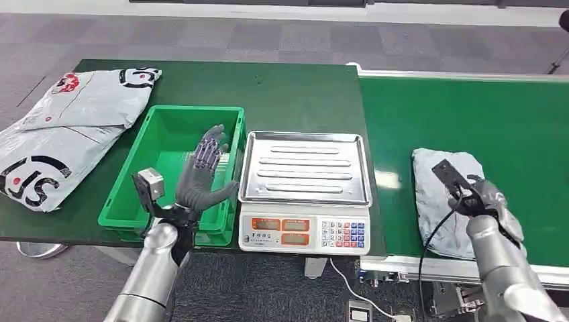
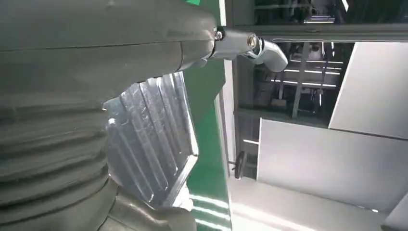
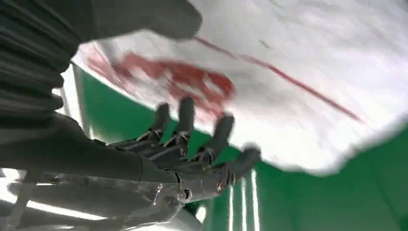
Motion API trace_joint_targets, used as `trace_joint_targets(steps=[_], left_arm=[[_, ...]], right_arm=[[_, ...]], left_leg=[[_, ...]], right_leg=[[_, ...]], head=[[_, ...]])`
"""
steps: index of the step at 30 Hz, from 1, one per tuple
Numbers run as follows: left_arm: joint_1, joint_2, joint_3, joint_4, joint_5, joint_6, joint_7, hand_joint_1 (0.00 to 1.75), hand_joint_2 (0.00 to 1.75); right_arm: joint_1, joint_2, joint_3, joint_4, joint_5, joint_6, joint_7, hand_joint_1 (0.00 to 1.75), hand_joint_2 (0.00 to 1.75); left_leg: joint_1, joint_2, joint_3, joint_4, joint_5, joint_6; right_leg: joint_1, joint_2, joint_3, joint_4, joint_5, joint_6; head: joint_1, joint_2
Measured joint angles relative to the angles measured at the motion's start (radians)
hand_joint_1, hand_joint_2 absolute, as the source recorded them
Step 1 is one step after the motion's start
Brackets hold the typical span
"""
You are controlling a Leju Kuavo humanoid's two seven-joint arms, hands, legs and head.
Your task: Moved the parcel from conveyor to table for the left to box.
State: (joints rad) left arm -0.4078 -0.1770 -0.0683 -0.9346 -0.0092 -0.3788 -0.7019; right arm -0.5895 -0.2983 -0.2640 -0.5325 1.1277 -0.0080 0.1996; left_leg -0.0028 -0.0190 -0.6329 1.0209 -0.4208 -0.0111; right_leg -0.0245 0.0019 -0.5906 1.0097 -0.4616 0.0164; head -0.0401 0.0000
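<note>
The parcel [image 1: 443,194], a grey poly mailer with a red mark and red line on it [image 3: 288,72], lies on the green conveyor belt [image 1: 483,114] at about four o'clock in the head view, near the belt's front edge. The right hand [image 1: 480,198] hangs over the parcel's near side; in the right wrist view its dark fingers [image 3: 216,139] are spread and only slightly curled, their tips at or just short of the mailer's surface, nothing gripped; whether they touch it I cannot tell, since the picture is blurred.

The left hand [image 1: 204,171] is raised at about eight to nine o'clock, over the green plastic crate [image 1: 134,201], fingers straight and apart, holding nothing. Just beside the crate, toward the belt, stands an electronic weighing scale [image 1: 305,231] with a ribbed steel pan [image 1: 305,168]; the pan also appears in the left wrist view [image 2: 149,134]. At nine to ten o'clock, two larger printed grey mailers [image 1: 67,127] lie overlapping on the dark green table [image 1: 288,87].
</note>
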Motion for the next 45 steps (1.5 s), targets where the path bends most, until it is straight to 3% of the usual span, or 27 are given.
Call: trace_joint_targets(steps=[12, 18, 19, 20, 33, 45], left_arm=[[-0.002, -0.010, 0.000, 0.005, 0.009, 0.003, 0.000, 0.00, 1.75], [-0.008, -0.014, 0.000, 0.014, 0.008, 0.002, 0.000, 0.00, 1.75], [-0.010, -0.015, 0.000, 0.015, 0.008, 0.002, 0.000, 0.00, 1.75], [-0.011, -0.015, 0.000, 0.017, 0.008, 0.003, 0.000, 0.00, 1.75], [-0.011, -0.015, 0.000, 0.018, 0.009, 0.011, 0.000, 0.00, 1.75], [0.024, -0.006, 0.000, -0.034, 0.005, 0.026, 0.000, 0.00, 1.75]], right_arm=[[0.120, 0.051, 0.000, -0.037, 0.047, 0.029, 0.082, 0.00, 1.75], [0.142, 0.058, 0.000, -0.053, 0.057, 0.134, 0.064, 0.02, 1.75], [0.143, 0.058, 0.000, -0.055, 0.057, 0.150, 0.054, 0.23, 1.75], [0.146, 0.058, 0.000, -0.055, 0.056, 0.161, 0.043, 1.75, 1.75], [0.155, 0.082, 0.002, -0.095, 0.048, 0.187, -0.071, 1.75, 1.75], [0.173, 0.131, 0.008, -0.209, -0.019, 0.048, -0.173, 1.75, 1.75]], left_leg=[[0.000, 0.000, 0.000, 0.000, 0.000, 0.000], [0.000, 0.001, 0.001, 0.000, 0.000, 0.000], [0.000, 0.001, 0.001, 0.000, 0.000, 0.000], [0.000, 0.001, 0.001, 0.000, 0.000, 0.000], [0.000, 0.004, 0.005, 0.000, 0.000, 0.000], [0.000, 0.002, 0.003, 0.000, 0.000, 0.000]], right_leg=[[0.000, 0.000, 0.000, 0.000, 0.000, 0.000], [0.000, 0.001, 0.000, 0.000, 0.000, 0.000], [0.000, 0.001, 0.001, 0.000, 0.000, 0.000], [0.000, 0.001, 0.001, 0.000, 0.000, 0.000], [0.000, 0.003, 0.005, 0.000, 0.000, 0.000], [0.000, 0.002, 0.003, 0.000, 0.000, 0.000]], head=[[0.000, 0.000], [0.000, 0.000], [0.000, 0.000], [0.000, 0.000], [0.000, 0.000], [0.000, 0.000]])
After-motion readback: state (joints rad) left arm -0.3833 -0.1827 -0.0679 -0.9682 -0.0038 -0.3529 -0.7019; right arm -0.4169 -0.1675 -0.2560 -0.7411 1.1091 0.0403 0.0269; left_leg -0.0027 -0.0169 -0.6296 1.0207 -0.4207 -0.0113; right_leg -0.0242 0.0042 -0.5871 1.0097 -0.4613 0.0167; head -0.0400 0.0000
